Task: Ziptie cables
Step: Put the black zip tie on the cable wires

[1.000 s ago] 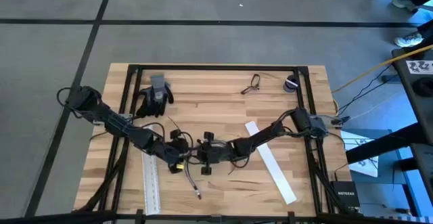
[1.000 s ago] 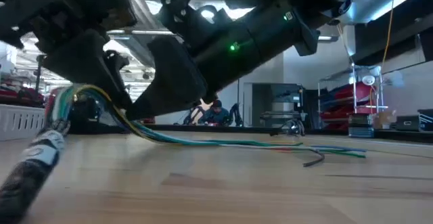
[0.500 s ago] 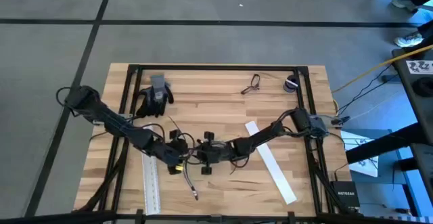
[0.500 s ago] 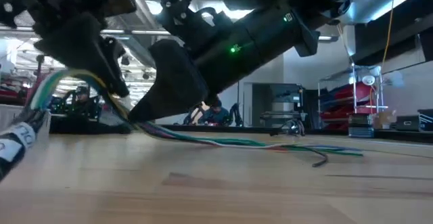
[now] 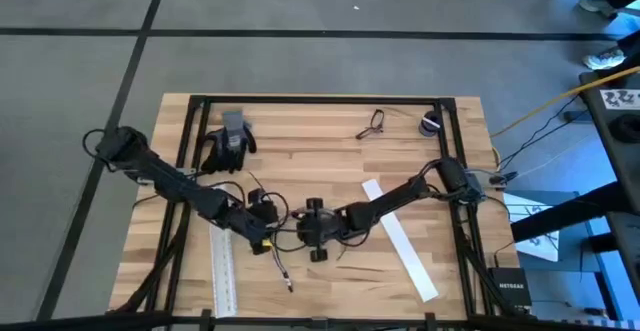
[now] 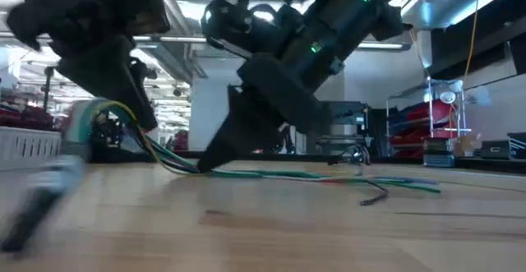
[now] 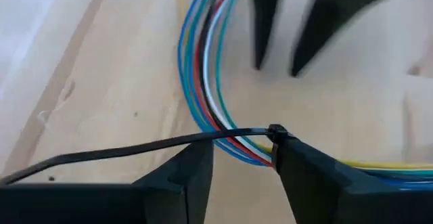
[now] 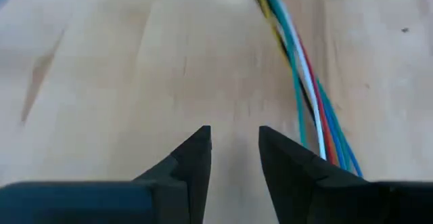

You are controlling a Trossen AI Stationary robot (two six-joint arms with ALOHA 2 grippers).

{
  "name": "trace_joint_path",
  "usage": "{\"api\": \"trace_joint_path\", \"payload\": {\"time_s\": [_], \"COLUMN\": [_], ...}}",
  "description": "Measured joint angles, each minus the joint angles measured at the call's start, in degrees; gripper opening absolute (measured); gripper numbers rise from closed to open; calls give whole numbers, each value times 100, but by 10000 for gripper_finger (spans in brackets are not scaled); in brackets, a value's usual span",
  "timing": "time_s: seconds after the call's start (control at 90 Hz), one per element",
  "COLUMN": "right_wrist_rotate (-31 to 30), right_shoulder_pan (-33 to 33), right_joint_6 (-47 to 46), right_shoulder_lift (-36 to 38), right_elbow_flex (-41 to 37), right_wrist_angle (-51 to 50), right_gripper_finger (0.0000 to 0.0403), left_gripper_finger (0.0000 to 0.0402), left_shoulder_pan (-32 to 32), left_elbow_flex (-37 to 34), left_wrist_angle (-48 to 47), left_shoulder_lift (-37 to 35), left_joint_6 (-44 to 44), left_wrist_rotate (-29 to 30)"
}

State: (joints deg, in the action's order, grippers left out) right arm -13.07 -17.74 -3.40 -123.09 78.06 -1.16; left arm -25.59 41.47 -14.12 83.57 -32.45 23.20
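Two dark arms meet near the middle of the wooden table (image 5: 330,171), the left reaching in from the left edge and the right from the right edge. The cables (image 7: 210,82) lie on the tabletop between them, a bunch of thin coloured strands, blue, red, white, green and yellow, that curve across the wood; in the low view they (image 6: 271,172) run flat along the table and splay toward the right. A black ziptie (image 7: 169,143) is looped around the bunch, its square head sitting against the tip of one finger of the left gripper (image 7: 243,163), and its long tail trails away across the wood. The left gripper's fingers stand apart with the tied part of the bunch in the gap between them; whether they press on it I cannot tell. The right gripper (image 8: 233,149) hangs just above bare wood beside the bunch, its fingers parted by a narrow gap and grasping nothing; its two dark tips also show in the left wrist view, pointing down just beyond the curve of the strands. From above, a black and grey glove (image 5: 228,141) lies near the far left corner, a pair of glasses (image 5: 372,123) near the far edge, and a long white strip (image 5: 400,239) slants across the right half, passing under the right arm.
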Motion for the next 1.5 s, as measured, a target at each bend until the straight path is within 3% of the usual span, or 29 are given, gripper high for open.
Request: {"api": "trace_joint_path", "payload": {"time_s": [0.144, 0.3, 0.422, 0.578, 0.711, 0.878, 1.122, 1.3, 1.5], "right_wrist_rotate": [662, 314, 467, 511, 36, -232, -180, -132, -316], "right_shoulder_pan": [-121, -150, -109, -108, -61, 13, 12, 9, -28], "right_joint_6": [581, 794, 818, 809, 802, 541, 520, 519, 387], "right_shoulder_lift": [4, 4, -143, -444, -532, -544, -539, -202, 871], "right_elbow_flex": [81, 79, 96, 73, 81, 75, 75, 73, 73], "right_wrist_angle": [771, 1166, 2016, 2316, 2079, 1624, 1595, 1276, -356], "right_gripper_finger": [111, 111, 111, 111, 111, 111, 111, 111, 111], "left_gripper_finger": [181, 188, 187, 191, 193, 194, 194, 194, 194], "left_shoulder_pan": [113, 136, 136, 95, 53, -52, -270, -437, -416], "left_elbow_flex": [0, 0, 0, -2, -2, 129, 474, 590, 456], "left_wrist_angle": [11, 19, 62, 166, 279, 291, -807, -1465, -1973], "left_shoulder_lift": [-4, -4, -4, -4, -4, -6, -71, -437, -723], "left_joint_6": [98, 306, 337, 333, 224, 132, -55, -197, -596], "left_wrist_rotate": [0, -2, -6, -1, -24, -736, -904, -220, 709]}}
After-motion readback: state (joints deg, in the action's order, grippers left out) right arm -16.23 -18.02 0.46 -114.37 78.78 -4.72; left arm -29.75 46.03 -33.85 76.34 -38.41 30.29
